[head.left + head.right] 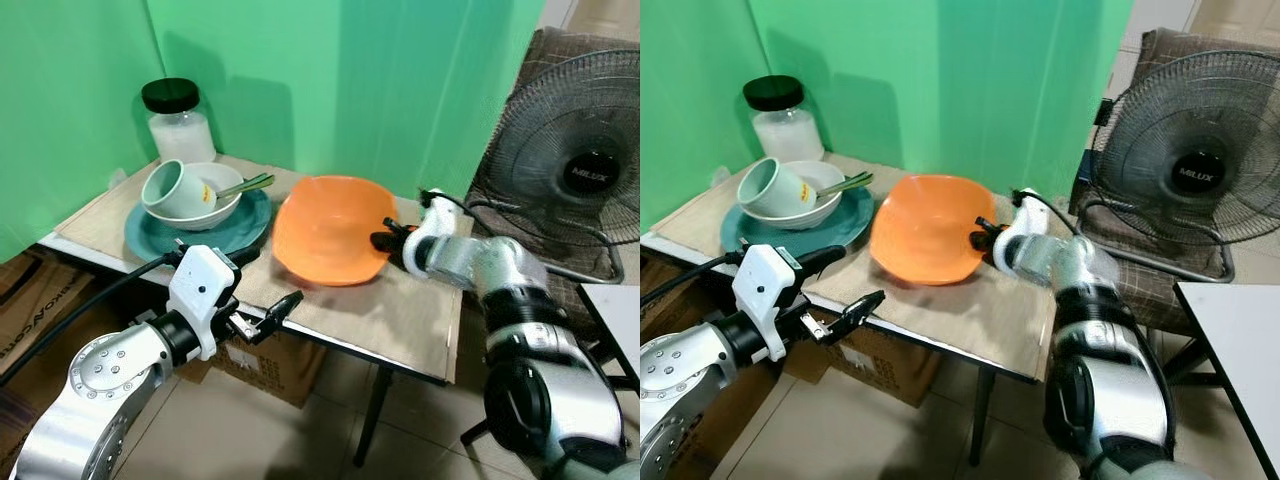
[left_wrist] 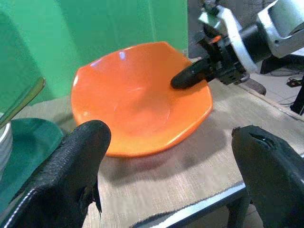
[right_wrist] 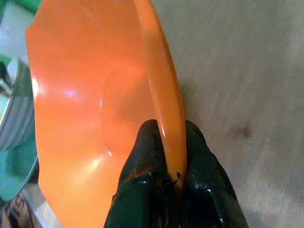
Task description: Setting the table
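An orange plate (image 1: 328,228) rests tilted on the beige table mat, its right rim lifted. My right gripper (image 1: 388,240) is shut on that rim; in the right wrist view the two black fingers (image 3: 142,156) pinch the plate's edge (image 3: 164,95) from both sides. At the table's left stands a teal plate (image 1: 160,235) carrying a white bowl (image 1: 215,205), a pale green mug (image 1: 168,187) lying tipped in it, and a spoon (image 1: 245,185). My left gripper (image 1: 255,300) hangs open at the table's front edge, its fingers (image 2: 71,166) spread wide, facing the orange plate (image 2: 137,99).
A jar with a black lid (image 1: 178,120) stands at the back left against the green wall. A floor fan (image 1: 575,170) sits to the right of the table. Cardboard boxes (image 1: 260,360) lie under the table. A white tabletop corner (image 1: 620,310) shows at far right.
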Robot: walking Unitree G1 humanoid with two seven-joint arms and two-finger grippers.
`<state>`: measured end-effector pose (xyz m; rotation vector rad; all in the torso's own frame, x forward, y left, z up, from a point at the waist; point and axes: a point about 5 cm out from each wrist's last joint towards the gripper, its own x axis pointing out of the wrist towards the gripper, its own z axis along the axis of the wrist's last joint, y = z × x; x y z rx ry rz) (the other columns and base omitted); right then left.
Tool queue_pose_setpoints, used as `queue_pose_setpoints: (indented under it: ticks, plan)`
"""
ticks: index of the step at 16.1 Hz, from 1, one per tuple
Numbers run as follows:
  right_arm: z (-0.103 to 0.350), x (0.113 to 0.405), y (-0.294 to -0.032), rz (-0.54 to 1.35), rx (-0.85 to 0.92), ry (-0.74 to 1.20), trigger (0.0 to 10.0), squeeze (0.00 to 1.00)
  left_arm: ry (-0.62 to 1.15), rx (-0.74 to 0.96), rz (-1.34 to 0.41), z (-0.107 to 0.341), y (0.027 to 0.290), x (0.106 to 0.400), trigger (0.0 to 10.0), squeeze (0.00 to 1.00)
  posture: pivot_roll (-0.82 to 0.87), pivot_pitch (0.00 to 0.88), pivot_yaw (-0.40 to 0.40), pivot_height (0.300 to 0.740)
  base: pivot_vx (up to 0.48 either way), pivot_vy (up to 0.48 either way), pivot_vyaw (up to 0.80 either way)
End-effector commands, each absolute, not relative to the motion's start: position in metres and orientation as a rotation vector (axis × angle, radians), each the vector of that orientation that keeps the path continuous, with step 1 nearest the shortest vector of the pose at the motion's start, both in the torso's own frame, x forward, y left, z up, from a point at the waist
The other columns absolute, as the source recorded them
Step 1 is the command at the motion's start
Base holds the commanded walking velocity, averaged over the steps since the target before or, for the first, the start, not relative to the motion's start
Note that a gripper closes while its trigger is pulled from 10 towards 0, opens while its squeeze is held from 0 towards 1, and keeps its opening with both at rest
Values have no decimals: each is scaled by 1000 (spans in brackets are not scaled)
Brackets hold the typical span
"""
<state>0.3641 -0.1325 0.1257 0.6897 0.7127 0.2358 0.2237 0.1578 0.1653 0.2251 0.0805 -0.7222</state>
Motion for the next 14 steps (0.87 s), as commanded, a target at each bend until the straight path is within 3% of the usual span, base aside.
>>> queue_pose_setpoints:
  ticks: [1, 4, 8, 9, 10, 11, 13, 14]
  plan:
    - [149, 370, -143, 233, 737, 542, 0, 0, 57, 245, -715, 170, 156, 225, 10000, 1000, 4, 0, -33, 740, 0, 0, 0]
    - [189, 358, -167, 240, 621, 215, 0, 0, 9, 224, -674, 177, 154, 228, 10000, 1000, -3, 0, -39, 740, 0, 0, 0]
    - [211, 322, -187, 171, 571, -7, 0, 0, -29, 192, -583, 179, 148, 232, 10000, 1000, -26, 0, -35, 740, 0, 0, 0]
    - [212, 310, -188, 172, 509, -20, 2471, 0, -26, 179, -549, 177, 147, 233, 10000, 1000, -30, 0, -32, 740, 0, 0, 0]
    - [215, 291, -183, 210, 477, -132, 10000, 0, -22, 194, -498, 174, 148, 236, 10000, 682, -35, 0, -27, 740, 0, 0, 0]
    - [212, 285, -178, 216, 439, -138, 10000, 0, -31, 202, -466, 175, 150, 239, 10000, 639, -38, 0, -26, 740, 0, 0, 0]
    - [204, 278, -173, 198, 412, -96, 10000, 0, -40, 193, -410, 177, 151, 243, 10000, 463, -41, 0, -20, 740, 0, 0, -391]
    - [205, 276, -172, 193, 381, -120, 10000, 0, -42, 191, -391, 177, 149, 244, 10000, 255, -44, 0, -16, 740, 0, 0, -775]
